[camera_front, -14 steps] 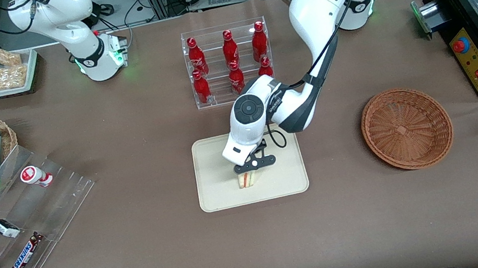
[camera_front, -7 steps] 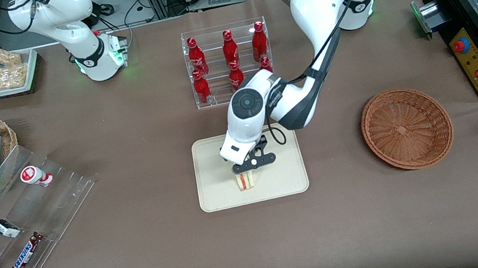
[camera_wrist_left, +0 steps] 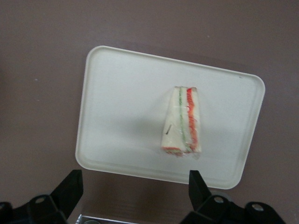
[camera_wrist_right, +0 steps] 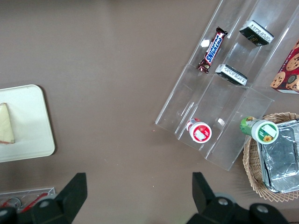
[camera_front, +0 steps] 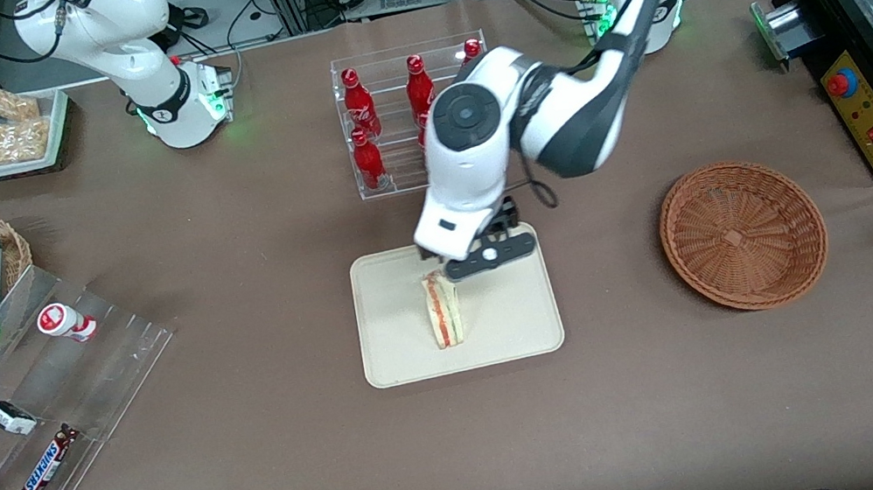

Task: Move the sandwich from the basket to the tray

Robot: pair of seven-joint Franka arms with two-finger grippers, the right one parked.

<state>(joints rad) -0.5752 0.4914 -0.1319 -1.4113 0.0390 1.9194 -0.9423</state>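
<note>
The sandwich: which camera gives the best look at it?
The left wrist view: the whole sandwich lies unobstructed on the tray, under the open end effector. The front view shows it smaller, its tip hidden; the right wrist view catches only a corner.

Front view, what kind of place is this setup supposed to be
Probably a lab mock-up of a snack counter: red bottles in a clear rack, a candy bar on clear display steps, a sandwich lying on a tray. The gripper hangs above the tray, jaws open.

We note the sandwich (camera_front: 442, 312) lying on the tray (camera_front: 396, 323); gripper (camera_front: 465, 265) above its 12 o'clock end; basket (camera_front: 743, 233) empty.
</note>
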